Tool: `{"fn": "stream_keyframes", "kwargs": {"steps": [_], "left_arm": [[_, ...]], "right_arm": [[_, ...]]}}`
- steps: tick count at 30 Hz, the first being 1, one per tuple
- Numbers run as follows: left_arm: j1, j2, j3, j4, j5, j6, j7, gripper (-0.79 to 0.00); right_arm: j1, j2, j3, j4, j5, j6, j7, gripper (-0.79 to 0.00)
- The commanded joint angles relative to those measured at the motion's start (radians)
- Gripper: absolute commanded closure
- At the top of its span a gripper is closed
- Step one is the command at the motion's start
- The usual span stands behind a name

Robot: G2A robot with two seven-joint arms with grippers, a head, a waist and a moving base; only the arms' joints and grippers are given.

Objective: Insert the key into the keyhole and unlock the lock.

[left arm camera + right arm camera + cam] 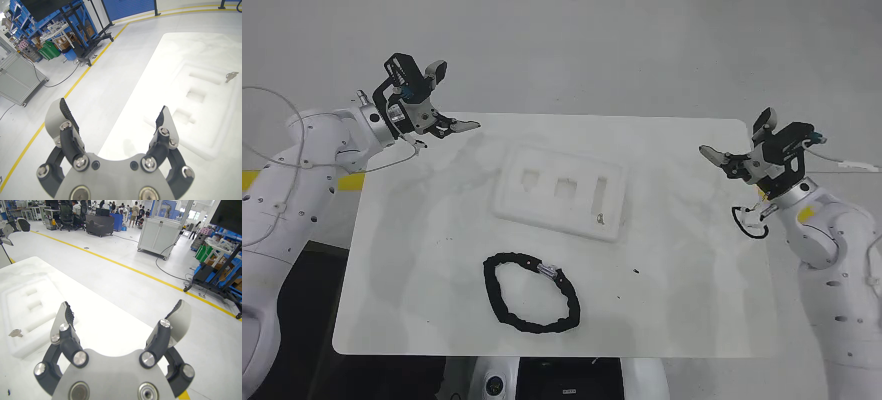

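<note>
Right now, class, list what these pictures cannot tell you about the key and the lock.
1. Keyhole: in the top view the chain lock has a metal end too small to show its opening.
2. Teeth of the key: small and blurred in the right wrist view, tinier from above.
3. Recess depths of the foam tray: white on white, washed out.

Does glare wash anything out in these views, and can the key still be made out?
Left wrist view: glare bleaches the table and foam tray, leaving its cut-outs faint, yet the key still reads grey. Right wrist view: same washout, key visible near the tray's corner. Top view: even light; the black chain lock stands out clearly.
</note>
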Motion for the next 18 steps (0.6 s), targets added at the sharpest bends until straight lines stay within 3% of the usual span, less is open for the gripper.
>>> {"fn": "stream_keyframes", "kwargs": {"steps": [1,7,18], "left_arm": [[0.000,0.000,0.000,0.000,0.000,0.000,0.000,-0.785],[0.000,0.000,0.000,0.000,0.000,0.000,0.000,-0.785],[0.000,0.000,0.000,0.000,0.000,0.000,0.000,-0.785]], "right_arm": [[0.004,-0.002,-0.024,-0.013,0.030,-0.012,0.055,-0.785],[0.032,-0.011,-0.119,-0.043,0.136,0.019,0.259,-0.785],[0.084,-0.026,-0.253,-0.134,0.369,0.181,0.671,-0.785]]}}
